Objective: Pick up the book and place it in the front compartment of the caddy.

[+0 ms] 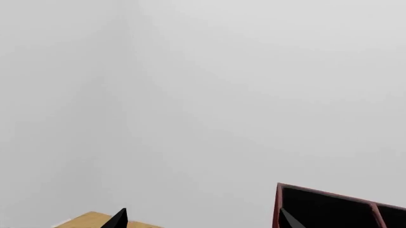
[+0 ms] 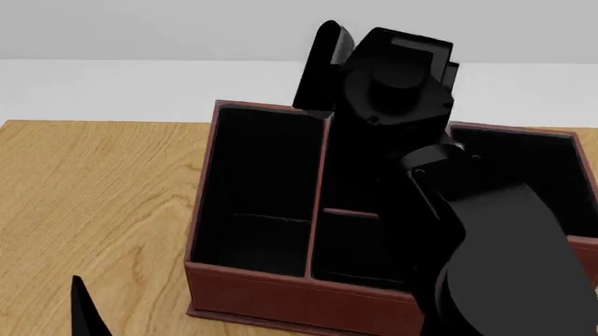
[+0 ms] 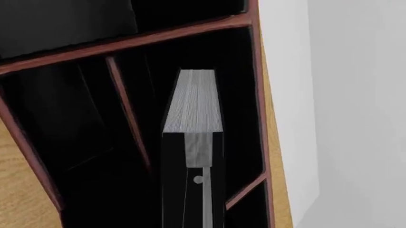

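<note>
Right wrist view is showing the right gripper (image 3: 193, 190) pinching the book (image 3: 193, 102), hanging page-edge down inside the caddy (image 3: 254, 61). Releasing over the wrong compartment, or clipping a divider (image 3: 127, 109), is looking like the main risk.

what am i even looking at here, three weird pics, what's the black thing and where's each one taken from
It's a simulated two-armed robot. The middle picture looks down from its head: the big black shape is its right arm, reaching over a reddish-brown caddy on a wooden table. The picture with grey pages comes from a camera by the right claw, which grips a black book, page edge up, over the caddy's compartments. The mostly blank picture is the left arm's camera, facing a wall, catching only the left claw tips and a caddy corner.
</note>
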Controlling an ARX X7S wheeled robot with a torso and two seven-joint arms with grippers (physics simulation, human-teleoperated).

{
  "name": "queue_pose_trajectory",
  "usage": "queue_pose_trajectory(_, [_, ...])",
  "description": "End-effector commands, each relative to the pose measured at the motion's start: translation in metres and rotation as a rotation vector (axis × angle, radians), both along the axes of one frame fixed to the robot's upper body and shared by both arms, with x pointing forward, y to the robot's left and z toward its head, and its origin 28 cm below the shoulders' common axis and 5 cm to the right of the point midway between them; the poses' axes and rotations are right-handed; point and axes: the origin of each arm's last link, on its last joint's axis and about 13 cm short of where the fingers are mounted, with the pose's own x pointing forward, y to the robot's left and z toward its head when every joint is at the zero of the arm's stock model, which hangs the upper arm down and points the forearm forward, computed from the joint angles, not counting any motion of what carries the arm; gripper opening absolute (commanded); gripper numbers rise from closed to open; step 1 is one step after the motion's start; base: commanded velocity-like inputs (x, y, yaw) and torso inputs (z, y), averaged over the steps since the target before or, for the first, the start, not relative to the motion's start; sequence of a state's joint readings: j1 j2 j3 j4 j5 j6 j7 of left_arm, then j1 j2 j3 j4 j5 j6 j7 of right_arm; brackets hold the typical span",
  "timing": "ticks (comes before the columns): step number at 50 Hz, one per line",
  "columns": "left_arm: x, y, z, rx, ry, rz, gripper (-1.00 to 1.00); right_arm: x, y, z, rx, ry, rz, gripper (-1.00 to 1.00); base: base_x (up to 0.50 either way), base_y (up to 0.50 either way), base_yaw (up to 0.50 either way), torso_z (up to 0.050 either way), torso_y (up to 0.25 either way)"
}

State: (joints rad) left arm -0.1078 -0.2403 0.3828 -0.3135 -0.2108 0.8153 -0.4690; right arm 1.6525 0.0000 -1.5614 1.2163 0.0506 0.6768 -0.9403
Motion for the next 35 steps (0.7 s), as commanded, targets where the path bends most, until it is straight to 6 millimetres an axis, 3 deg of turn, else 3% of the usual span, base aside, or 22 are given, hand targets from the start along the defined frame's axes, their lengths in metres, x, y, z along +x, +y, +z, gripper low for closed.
queue_pose_trajectory(1, [0.000,0.000,0.000,-0.004,0.006,0.011,1.00,0.002,-0.006,-0.009,-0.082,-0.034,0.003,-1.00,0.00,0.00,0.00,0.000,0.000])
queue_pose_trajectory(2, [0.000,0.000,0.000,-0.004,0.008,0.010,1.00,0.003,-0.006,-0.009,-0.103,-0.050,0.001,1.00,0.01,0.00,0.00,0.000,0.000])
queue_pose_trajectory(27, [0.000,0.000,0.000,-0.005,0.004,0.015,1.00,0.003,-0.006,-0.003,-0.114,-0.102,0.017,1.00,0.00,0.00,0.00,0.000,0.000])
queue_pose_trajectory(35, [0.000,0.000,0.000,-0.004,-0.003,0.010,1.00,0.002,-0.002,0.014,-0.103,-0.149,0.036,1.00,0.00,0.00,0.00,0.000,0.000])
